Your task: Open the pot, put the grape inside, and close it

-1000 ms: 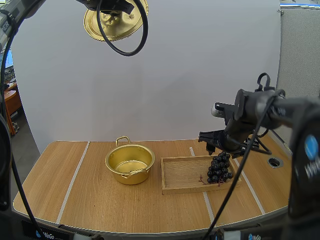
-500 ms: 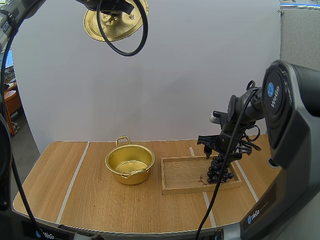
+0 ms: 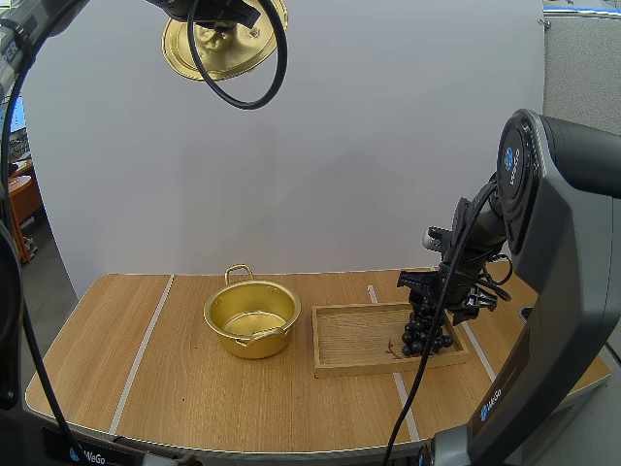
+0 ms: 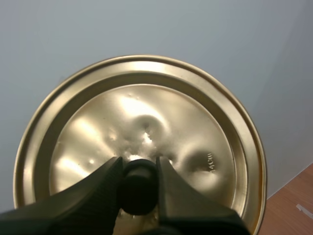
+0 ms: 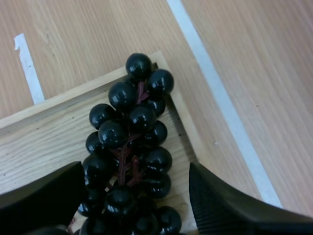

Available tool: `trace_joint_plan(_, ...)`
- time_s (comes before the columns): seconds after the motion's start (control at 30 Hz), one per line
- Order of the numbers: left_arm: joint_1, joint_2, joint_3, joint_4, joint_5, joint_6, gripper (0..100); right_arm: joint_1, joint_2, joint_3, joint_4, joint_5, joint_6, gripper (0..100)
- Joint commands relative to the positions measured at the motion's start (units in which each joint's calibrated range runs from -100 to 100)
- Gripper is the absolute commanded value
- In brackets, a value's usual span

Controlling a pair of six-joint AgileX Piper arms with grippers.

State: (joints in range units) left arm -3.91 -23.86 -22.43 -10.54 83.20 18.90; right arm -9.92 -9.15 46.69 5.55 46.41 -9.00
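Both fingers of the right gripper (image 5: 136, 171) stand wide apart on either side of the grapes (image 5: 129, 122), not closed on them; the bunch lies in a corner of the tray (image 5: 44, 142). The left gripper (image 4: 139, 169) pinches the knob (image 4: 139, 188) of the lid (image 4: 146, 107), high over the table (image 3: 175, 388). The pot (image 3: 252, 318) stands open beside the tray.

Dark grey right arm (image 3: 568, 223) bears blue badge (image 3: 512, 167), black ribbed tool (image 5: 134, 171).

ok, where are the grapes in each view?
High: grapes at the tray's right end, under the right arm.
Right wrist: grapes between the open right fingers, at a tray corner.
Left wrist: faces the lid.
Shared landmark: the tray.
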Motion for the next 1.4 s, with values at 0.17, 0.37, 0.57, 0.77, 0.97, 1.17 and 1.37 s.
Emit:
trace_joint_plan(0.17,-0.15,-0.44,-0.52,-0.08,-1.24,-0.52,0,-0.16,5.33,-0.36,0.29,-4.58,-0.25,100)
trace_joint_plan(0.37,-0.15,-0.44,-0.52,-0.08,-1.24,-0.52,0,-0.16,8.17,-0.36,0.19,-5.45,-1.11,100)
trace_joint_plan(0.57,-0.15,-0.44,-0.52,-0.08,-1.24,-0.52,0,-0.16,8.17,-0.36,0.47,-5.45,-1.44,100)
trace_joint_plan(0.77,-0.15,-0.44,-0.52,-0.08,-1.24,-0.52,0,-0.16,8.17,-0.36,0.99,-6.09,-1.44,82)
trace_joint_plan(0.97,-0.15,-0.44,-0.52,-0.08,-1.24,-0.52,0,-0.16,8.17,-0.36,3.39,-3.44,-1.29,0)
trace_joint_plan(1.17,-0.15,-0.44,-0.52,-0.08,-1.24,-0.52,0,-0.16,6.91,-0.36,3.25,-3.44,-1.29,0)
trace_joint_plan(1.37,-0.15,-0.44,-0.52,-0.08,-1.24,-0.52,0,-0.16,0.89,-1.53,3.25,-2.66,-1.29,0)
